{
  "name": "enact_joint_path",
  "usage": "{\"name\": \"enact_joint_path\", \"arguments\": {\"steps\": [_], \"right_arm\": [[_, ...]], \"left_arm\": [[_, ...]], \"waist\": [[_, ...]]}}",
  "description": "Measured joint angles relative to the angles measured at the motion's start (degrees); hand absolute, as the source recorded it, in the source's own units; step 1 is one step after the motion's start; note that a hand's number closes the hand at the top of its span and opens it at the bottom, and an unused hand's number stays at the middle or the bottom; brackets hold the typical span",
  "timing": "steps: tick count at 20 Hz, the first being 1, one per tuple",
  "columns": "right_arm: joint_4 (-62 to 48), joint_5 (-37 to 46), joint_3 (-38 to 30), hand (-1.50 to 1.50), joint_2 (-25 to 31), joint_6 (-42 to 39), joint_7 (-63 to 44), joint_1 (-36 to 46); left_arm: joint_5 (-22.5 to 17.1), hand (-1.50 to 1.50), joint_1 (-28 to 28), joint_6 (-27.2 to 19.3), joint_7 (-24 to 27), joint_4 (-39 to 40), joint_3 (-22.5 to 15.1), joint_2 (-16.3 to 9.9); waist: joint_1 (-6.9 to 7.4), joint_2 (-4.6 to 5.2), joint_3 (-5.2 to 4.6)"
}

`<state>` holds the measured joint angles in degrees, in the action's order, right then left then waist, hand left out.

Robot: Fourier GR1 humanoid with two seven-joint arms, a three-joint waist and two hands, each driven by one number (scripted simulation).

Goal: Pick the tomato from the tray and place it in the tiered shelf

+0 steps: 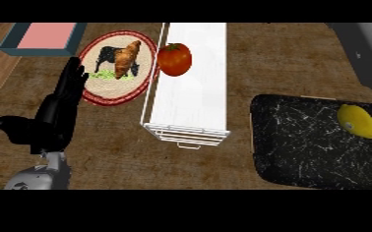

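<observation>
We judge the placing step done or nearly so: the tomato point(175, 59) sits on the white tiered shelf point(190, 98) near the worktop's point(291, 59) far edge, against the shelf's left rail. Our left hand point(58, 108) stands open near the left edge, holding nothing; the right hand is out of view. The black tray point(305, 142) holds a lemon point(355, 120); the patterned plate point(120, 68) carries a croissant point(127, 59).

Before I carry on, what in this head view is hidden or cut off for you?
- Right hand: not in the head view at all.
- Lemon: cut by the right edge, on the black tray.
- White tiered shelf: lower tiers hidden beneath its top; that the tomato rests on it is clear.
- Teal-rimmed pink container: cropped at top left.
- Left hand: open, resting.
</observation>
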<state>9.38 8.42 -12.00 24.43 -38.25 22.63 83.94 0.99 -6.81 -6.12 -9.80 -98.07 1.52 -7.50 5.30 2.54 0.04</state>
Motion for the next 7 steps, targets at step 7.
{"name": "enact_joint_path", "arguments": {"steps": [7], "right_arm": [[0.0, 0.0, -0.2, -1.50, 4.3, -2.8, -0.9, -0.7]], "left_arm": [[0.5, 0.00, -1.9, -0.2, 0.9, 2.0, -0.6, 0.7]], "waist": [[0.88, 0.71, 0.07]]}}
